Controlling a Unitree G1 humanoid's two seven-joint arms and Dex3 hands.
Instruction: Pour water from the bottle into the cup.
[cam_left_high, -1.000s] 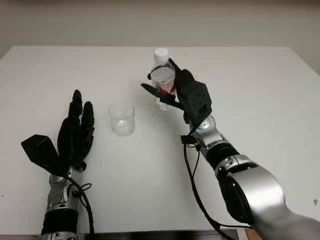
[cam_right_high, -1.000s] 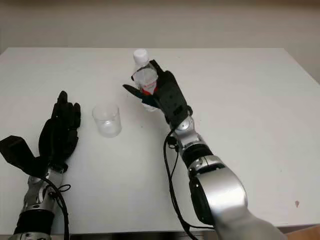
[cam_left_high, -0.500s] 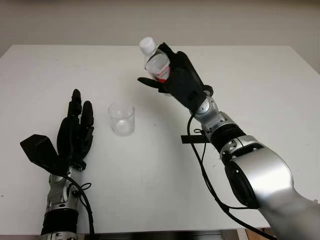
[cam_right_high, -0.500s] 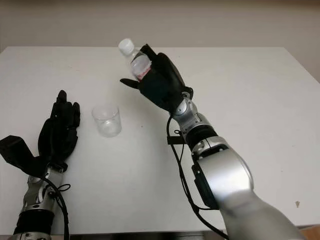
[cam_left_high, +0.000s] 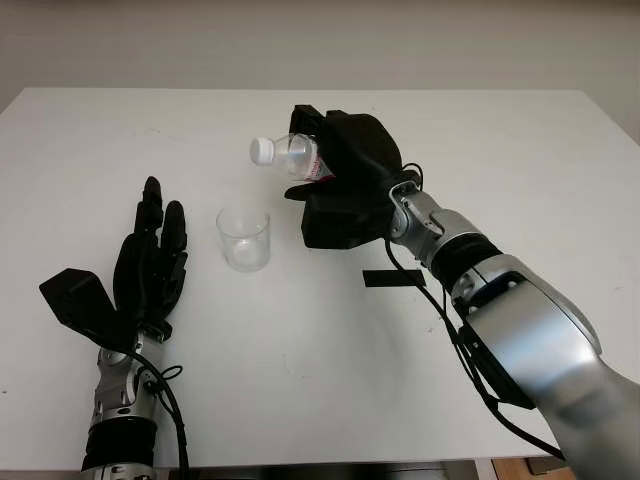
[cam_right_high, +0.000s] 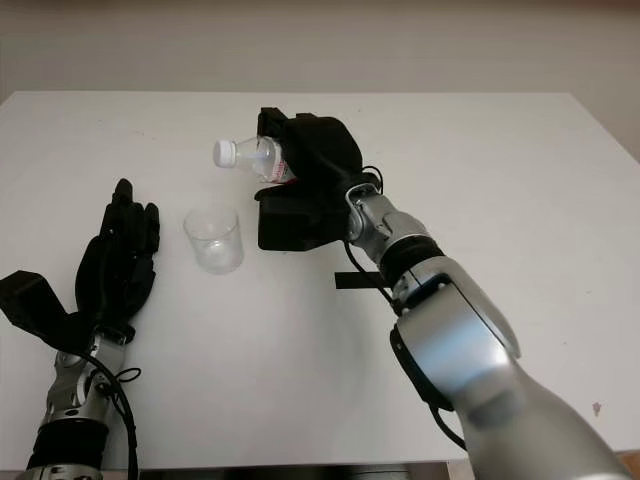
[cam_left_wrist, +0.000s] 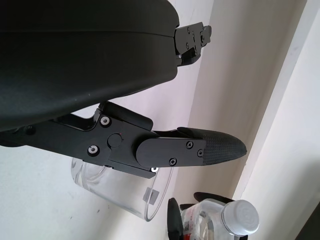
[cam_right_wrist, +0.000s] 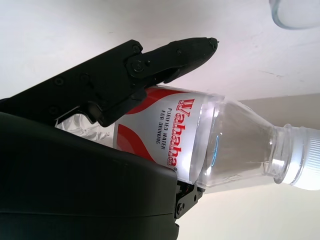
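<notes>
From the head camera, the right hand (cam_left_high: 345, 185) is clenched around the bottle (cam_left_high: 290, 155), held in the air above the worktop (cam_left_high: 520, 130). The bottle lies nearly level, its long axis pointing its white cap (cam_left_high: 261, 150) toward the cup (cam_left_high: 244, 238), which stands lower and just to the side. The cap looks to be still on. The left hand (cam_left_high: 150, 270) is open beside the cup.

At the left wrist, the cup (cam_left_wrist: 120, 192) sits just beyond the fingers (cam_left_wrist: 220, 149).

At the right wrist, fingers (cam_right_wrist: 165, 60) wrap the label (cam_right_wrist: 167, 130).
</notes>
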